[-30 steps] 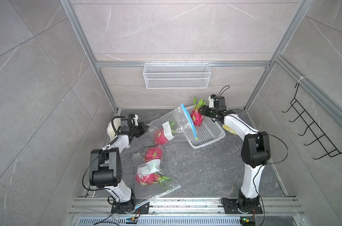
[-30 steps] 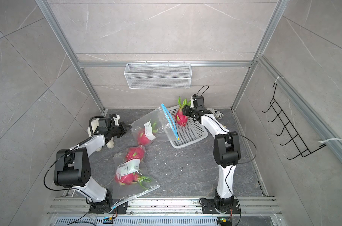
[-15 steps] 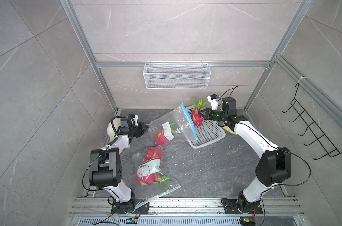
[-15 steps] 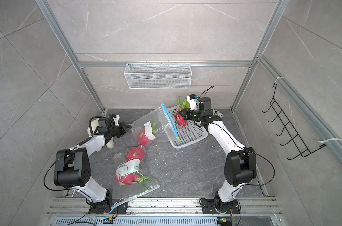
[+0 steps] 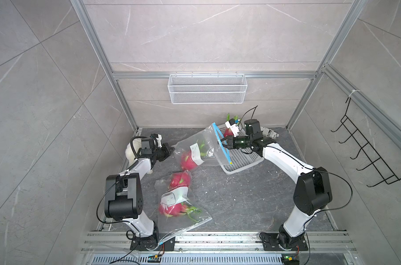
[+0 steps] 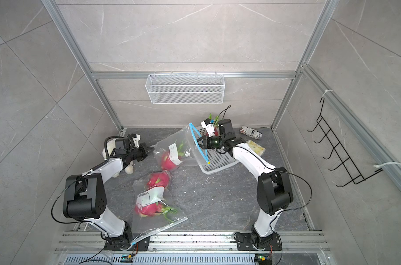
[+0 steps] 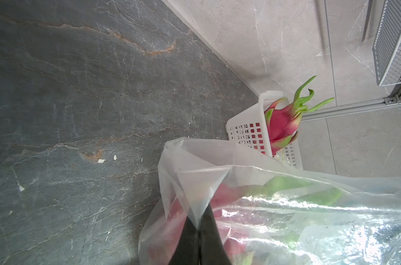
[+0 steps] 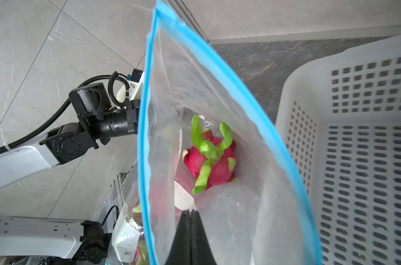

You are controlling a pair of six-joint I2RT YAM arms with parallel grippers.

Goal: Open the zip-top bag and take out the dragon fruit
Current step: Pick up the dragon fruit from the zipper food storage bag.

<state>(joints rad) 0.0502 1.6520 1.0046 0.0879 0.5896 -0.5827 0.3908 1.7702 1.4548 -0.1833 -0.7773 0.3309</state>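
Nearest the rail, a flat clear plastic bag [image 5: 185, 221] is lying on the dark stone bench [image 5: 252, 195] with one magenta, green-scaled dragon fruit [image 5: 172, 209] inside. A second magenta fruit [image 5: 180, 180] is sitting at its far end. Beyond that, the left tool [image 5: 170, 150] is clamping a corner at the closed end of a clear zip-top bag with a blue zip strip [image 5: 203, 146]; in the left wrist view, film is tenting from between its closed jaws. The right tool [image 5: 224, 140] is sitting at the gaping blue mouth, jaws pressed together; whether film is caught between them I cannot tell. The bagged pink dragon fruit [image 8: 212, 165] is lying deep in the bag, straight ahead of the right tool, long axis running along the bag, leafy tuft pointing back toward the mouth. Right arm is nearer the opening, so likely the one to reach in. Farthest, a white perforated plastic basket [image 5: 247, 160] is holding another pink fruit [image 7: 282, 124].
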